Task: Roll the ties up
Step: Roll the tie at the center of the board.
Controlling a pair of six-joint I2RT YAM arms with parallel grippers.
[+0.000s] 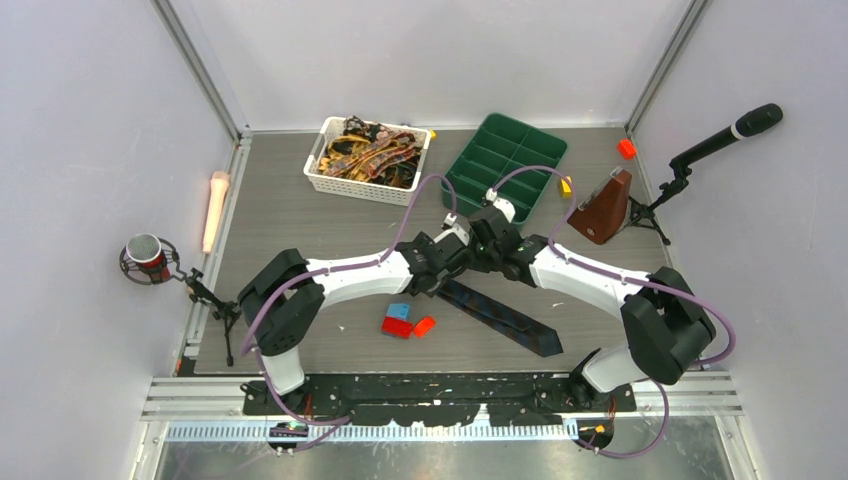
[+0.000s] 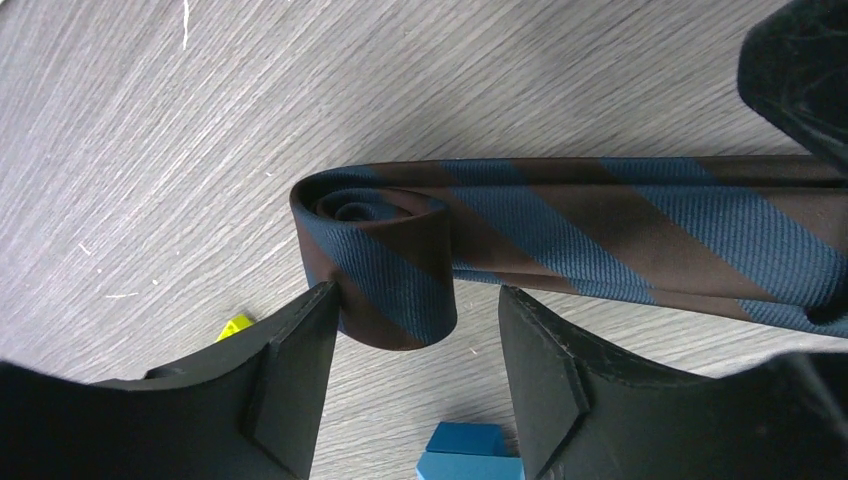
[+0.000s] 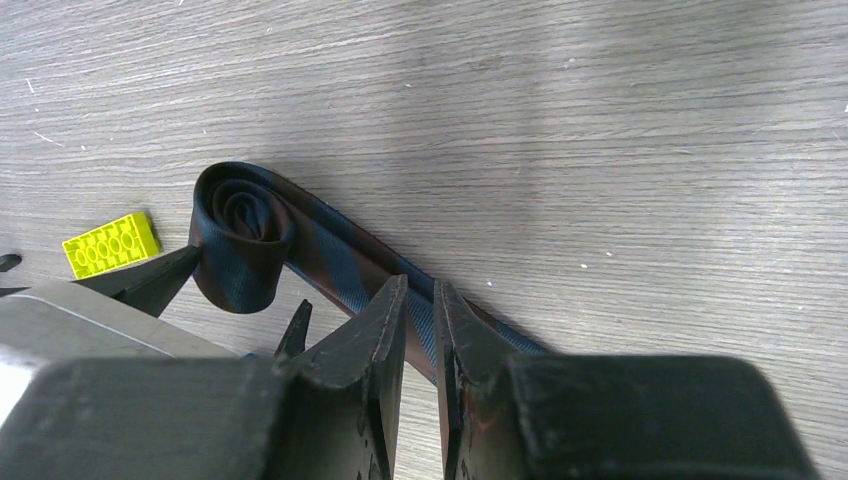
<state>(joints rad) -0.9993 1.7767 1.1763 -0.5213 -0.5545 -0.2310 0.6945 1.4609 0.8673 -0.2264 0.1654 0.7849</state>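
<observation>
A dark navy tie with brown diagonal stripes (image 1: pixel 505 315) lies on the table. Its far end is rolled into a small coil (image 2: pixel 380 260), which also shows in the right wrist view (image 3: pixel 240 245). My left gripper (image 2: pixel 418 295) is open around the coil, and its left finger (image 2: pixel 290 370) touches the coil's side. My right gripper (image 3: pixel 420 290) is shut, with only a thin gap, and its tips sit over the flat strip of the tie (image 3: pixel 340 265) just behind the coil. In the top view both grippers meet mid-table: the left gripper (image 1: pixel 452 268) and the right gripper (image 1: pixel 476 256).
A white basket (image 1: pixel 318 182) of patterned ties stands at the back, with a green compartment tray (image 1: pixel 505 160) to its right. Red, blue and orange bricks (image 1: pixel 405 322) lie near the tie. A blue brick (image 2: pixel 470 450) and a yellow brick (image 3: pixel 110 245) lie close to the coil.
</observation>
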